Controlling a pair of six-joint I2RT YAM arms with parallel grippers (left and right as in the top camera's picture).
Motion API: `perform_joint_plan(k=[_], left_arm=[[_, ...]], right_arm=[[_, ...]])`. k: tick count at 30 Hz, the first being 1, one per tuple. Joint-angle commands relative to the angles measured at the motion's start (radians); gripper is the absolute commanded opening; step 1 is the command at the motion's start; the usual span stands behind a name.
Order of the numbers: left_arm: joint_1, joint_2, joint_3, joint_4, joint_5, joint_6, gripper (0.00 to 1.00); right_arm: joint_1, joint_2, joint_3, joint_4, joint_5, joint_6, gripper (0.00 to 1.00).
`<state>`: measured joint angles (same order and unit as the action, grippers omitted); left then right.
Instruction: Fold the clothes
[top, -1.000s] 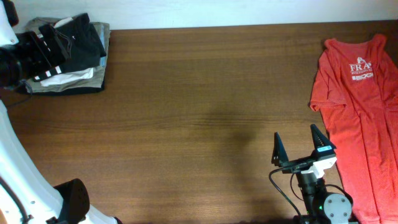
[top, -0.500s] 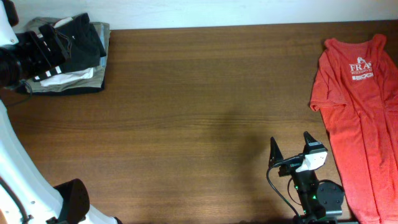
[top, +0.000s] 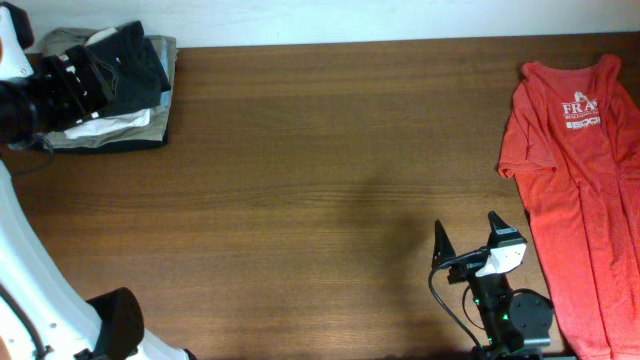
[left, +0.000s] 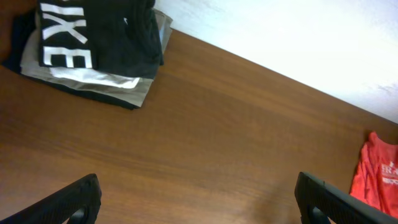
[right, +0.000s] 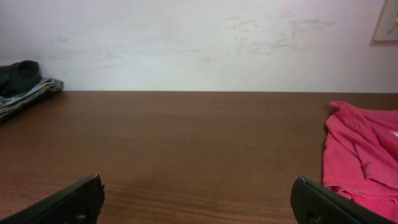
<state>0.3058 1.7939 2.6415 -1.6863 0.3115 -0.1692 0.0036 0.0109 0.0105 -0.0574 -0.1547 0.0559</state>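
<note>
The black top (top: 135, 55) lies folded on a stack at the table's far left corner. Its white block letters show in the left wrist view (left: 62, 40). It shows as a dark lump at the left edge of the right wrist view (right: 18, 74). My left gripper (top: 82, 72) hovers over the stack's left part, open and empty, its fingers wide apart in its own view (left: 196, 183). My right gripper (top: 467, 238) is open and empty near the front edge, right of centre, over bare wood (right: 196, 186).
White and khaki folded garments (top: 110, 128) lie under the black top. A red T-shirt with white print (top: 575, 170) lies spread flat along the right edge, also in the right wrist view (right: 364, 155). A white wall (right: 199, 43) borders the table's far side.
My right gripper has drawn back toward the front edge and slightly left. My left gripper has shifted very slightly toward the front over the stack. The clothes have not moved.
</note>
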Motion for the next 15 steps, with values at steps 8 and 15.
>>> perform_joint_plan(k=[8,15], left_arm=[[-0.334,-0.828,-1.434,0.866,-0.247,-0.002,0.99],[-0.336,-1.315,-1.970,1.139,-0.310,-0.002,0.99]], right_arm=[[0.008,-0.007,-0.005,-0.007,-0.002,0.007,0.99],[0.008,-0.007,-0.005,-0.007,-0.002,0.007,0.99]])
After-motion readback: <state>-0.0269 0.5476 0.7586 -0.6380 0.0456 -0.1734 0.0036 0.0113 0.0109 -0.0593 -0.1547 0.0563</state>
